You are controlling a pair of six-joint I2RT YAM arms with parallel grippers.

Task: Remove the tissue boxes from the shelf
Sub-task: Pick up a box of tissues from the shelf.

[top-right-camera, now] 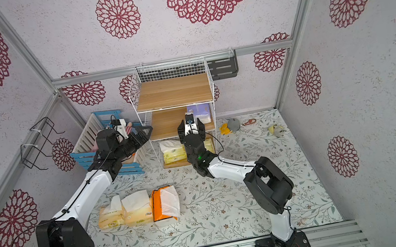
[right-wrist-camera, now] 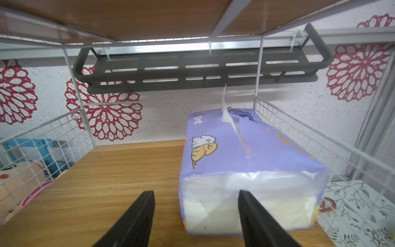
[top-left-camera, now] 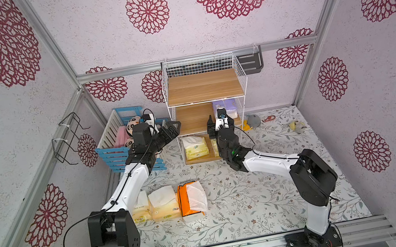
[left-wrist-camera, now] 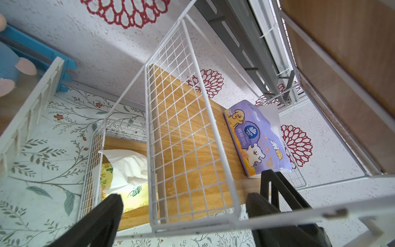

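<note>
The shelf point(top-left-camera: 205, 87) point(top-right-camera: 173, 91) stands at the back of the table. A lavender tissue box point(top-left-camera: 225, 105) point(right-wrist-camera: 245, 154) point(left-wrist-camera: 256, 136) lies on its middle board, to the right. My right gripper point(right-wrist-camera: 195, 193) point(top-left-camera: 220, 121) is open just in front of that box's near end, one finger before the box and the other over bare board. A pale yellow tissue box point(top-left-camera: 195, 148) point(left-wrist-camera: 128, 177) sits on the bottom board; a second point(top-right-camera: 209, 145) is mostly hidden behind my right arm. My left gripper point(left-wrist-camera: 184, 198) point(top-left-camera: 174, 128) is open and empty outside the shelf's left mesh.
Two peach tissue boxes point(top-left-camera: 163, 204) and a bright orange one point(top-left-camera: 189, 199) lie on the floral cloth near the front left. A blue-and-white crib point(top-left-camera: 119, 149) with plush dolls stands left of the shelf. Small plush toys point(top-left-camera: 254, 119) lie to its right.
</note>
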